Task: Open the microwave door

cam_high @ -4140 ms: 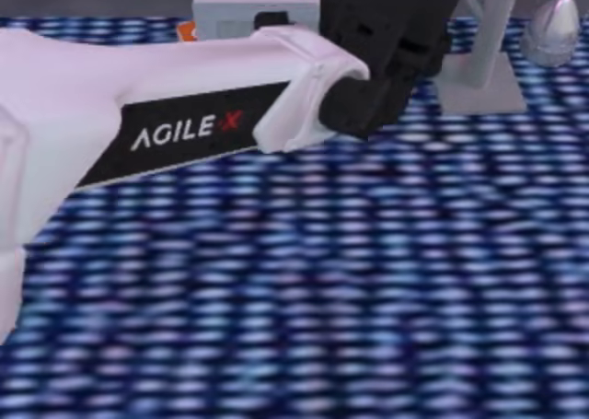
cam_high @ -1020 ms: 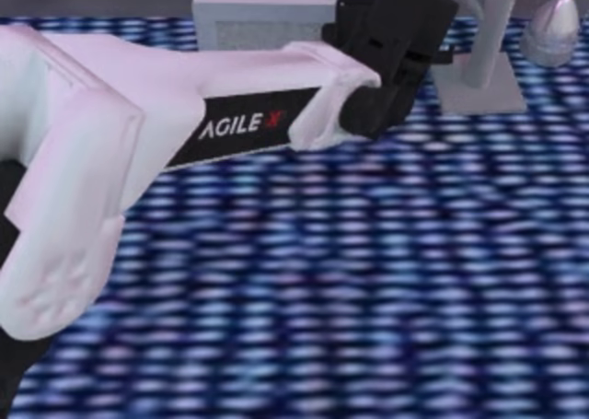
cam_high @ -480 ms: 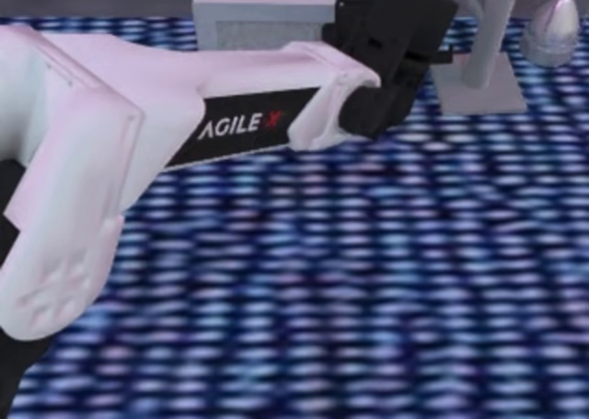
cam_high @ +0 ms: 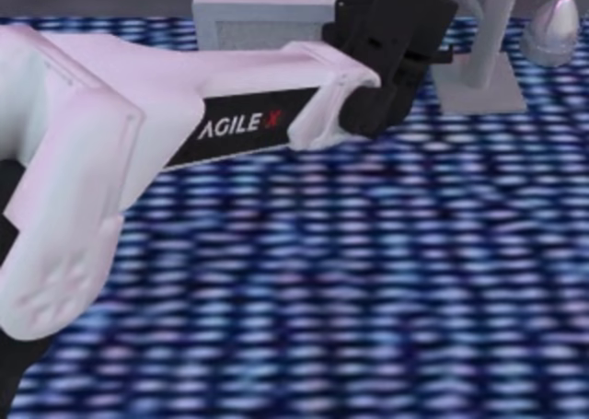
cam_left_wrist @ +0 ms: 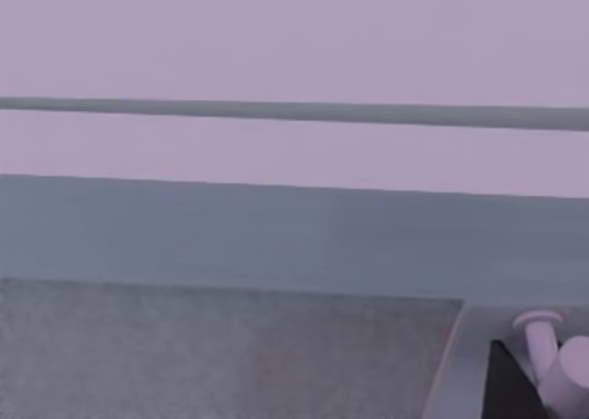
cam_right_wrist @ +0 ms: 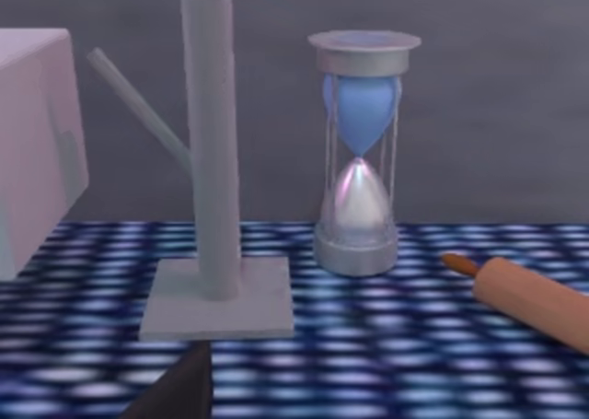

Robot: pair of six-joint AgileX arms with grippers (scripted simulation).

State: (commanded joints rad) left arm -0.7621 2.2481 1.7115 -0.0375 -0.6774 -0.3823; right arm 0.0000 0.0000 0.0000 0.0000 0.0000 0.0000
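Note:
The light-grey microwave stands at the table's far edge, left of centre. Its door with the speckled mesh window faces me, and I cannot tell whether it stands ajar. My left arm reaches across from the left, its black gripper pressed against the microwave's right front. In the left wrist view the mesh window fills the near field, with a round knob and one dark fingertip beside it. The right wrist view shows the microwave's side and one dark fingertip. My right arm is outside the top view.
A grey stand with a post sits right of the microwave. Past the stand is a blue-and-silver hourglass. A wooden rolling pin lies farther right. A blue patterned cloth covers the table.
Since four seconds ago my left arm has reached farther right and in toward the microwave's front. Over the last second nothing has visibly moved.

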